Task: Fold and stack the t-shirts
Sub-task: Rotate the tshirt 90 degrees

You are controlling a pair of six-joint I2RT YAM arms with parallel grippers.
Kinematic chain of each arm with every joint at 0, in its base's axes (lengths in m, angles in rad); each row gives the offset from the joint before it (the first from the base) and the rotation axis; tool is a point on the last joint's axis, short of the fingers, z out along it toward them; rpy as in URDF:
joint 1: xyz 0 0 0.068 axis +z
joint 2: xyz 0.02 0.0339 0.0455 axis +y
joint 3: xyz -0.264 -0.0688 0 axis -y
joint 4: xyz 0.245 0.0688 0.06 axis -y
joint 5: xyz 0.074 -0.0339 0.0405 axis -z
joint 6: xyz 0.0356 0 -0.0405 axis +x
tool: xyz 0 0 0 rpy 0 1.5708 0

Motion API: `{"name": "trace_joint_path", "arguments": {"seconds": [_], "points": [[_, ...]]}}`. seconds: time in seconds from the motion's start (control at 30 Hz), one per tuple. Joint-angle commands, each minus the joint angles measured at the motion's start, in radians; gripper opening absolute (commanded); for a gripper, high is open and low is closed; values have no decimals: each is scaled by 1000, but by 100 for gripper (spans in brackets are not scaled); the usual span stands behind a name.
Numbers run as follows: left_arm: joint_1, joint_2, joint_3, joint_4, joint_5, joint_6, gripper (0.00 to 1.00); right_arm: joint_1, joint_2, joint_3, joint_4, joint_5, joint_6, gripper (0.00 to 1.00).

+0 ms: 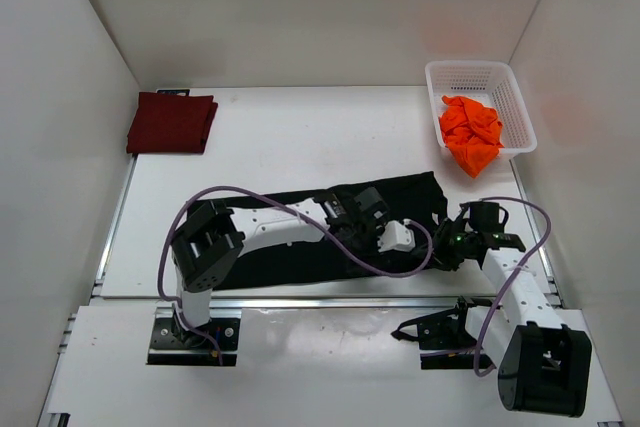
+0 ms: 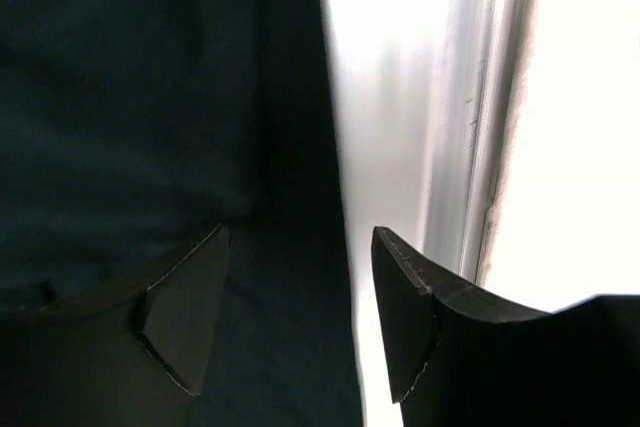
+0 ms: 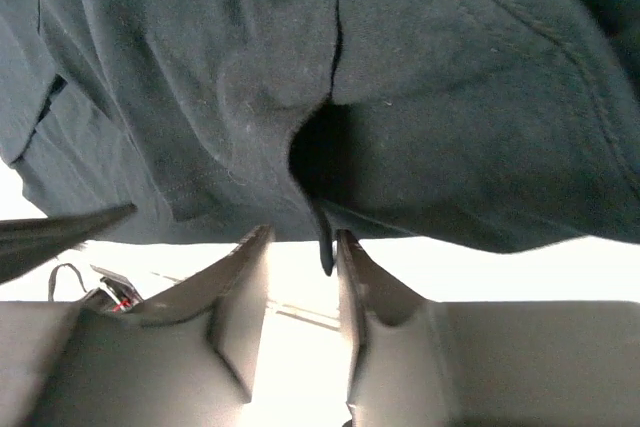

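Lab robot cell: white wall panels (image 1: 60, 97), aluminium-framed table (image 1: 300, 137).

The maroon shirt (image 1: 171, 123) lies folded in a neat rectangle at the table's (image 1: 300, 137) far left corner. The black shirt (image 1: 415, 195) is spread, wrinkled, across the near middle. The orange shirt (image 1: 471, 133) sits crumpled in the basket (image 1: 500, 77).
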Motion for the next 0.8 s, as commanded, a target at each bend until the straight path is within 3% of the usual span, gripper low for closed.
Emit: {"name": "trace_joint_path", "arguments": {"seconds": [0.0,0.17,0.3,0.47,0.57,0.77], "points": [[73,-63,58,-57,4,-27,70,-24,-8,70,-40,-1,-51,31],[250,-144,124,-149,37,-99,71,-38,11,251,-171,129,-140,33],[491,-191,46,-161,-133,-93,73,95,110,435,-194,359,-157,26],[773,-221,-130,-66,-549,-27,73,221,358,559,-26,439,-243,12],[902,-235,-213,6,-609,34,74,257,563,677,12,485,-260,4],[989,-233,-354,93,-702,120,74,321,976,1003,-183,580,-338,0]]}}
